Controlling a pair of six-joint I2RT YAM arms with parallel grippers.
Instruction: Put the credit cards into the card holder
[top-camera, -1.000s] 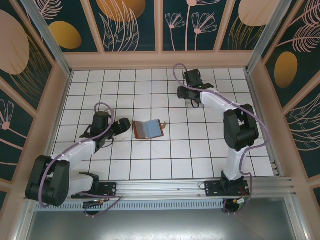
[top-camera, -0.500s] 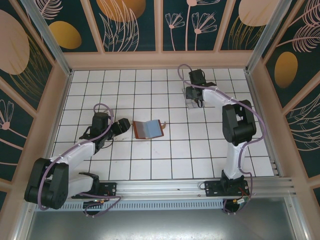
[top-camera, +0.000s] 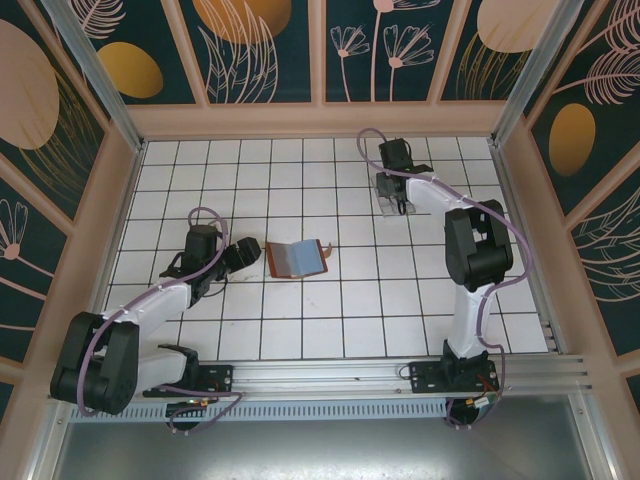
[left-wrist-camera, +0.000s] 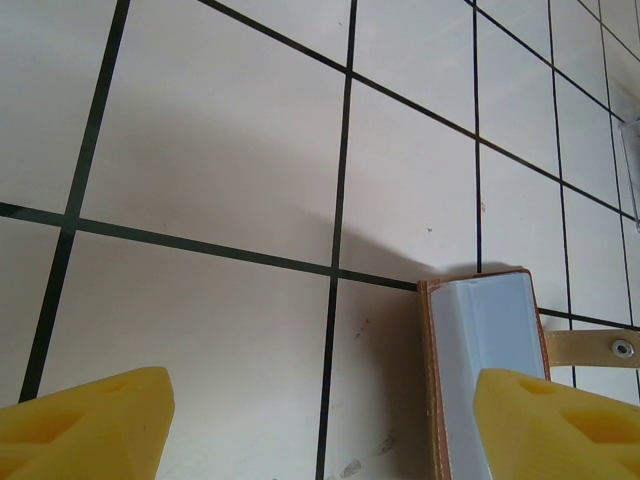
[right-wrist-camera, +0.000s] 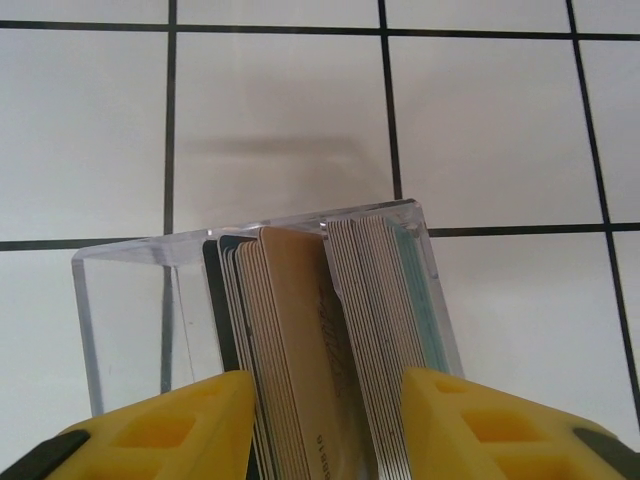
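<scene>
Right wrist view: the credit cards (right-wrist-camera: 300, 330) stand on edge, packed together in a clear box (right-wrist-camera: 120, 320). The box sits well apart from the card holder (top-camera: 296, 258), beyond it and to its right. The cards are judged to be light, stiff, thin and slick, and one is likely to slip against its neighbours. The best hold is across the flat faces near the exposed top edge, taking few cards at a time.

The right gripper (right-wrist-camera: 325, 400) is part-way closed, with its jaws bracketing the middle of the stack. It cannot be told whether the pads are pressing on the cards.

The left gripper (left-wrist-camera: 320, 405) sits just beside the card holder's left edge, jaws wide apart and holding nothing.
</scene>
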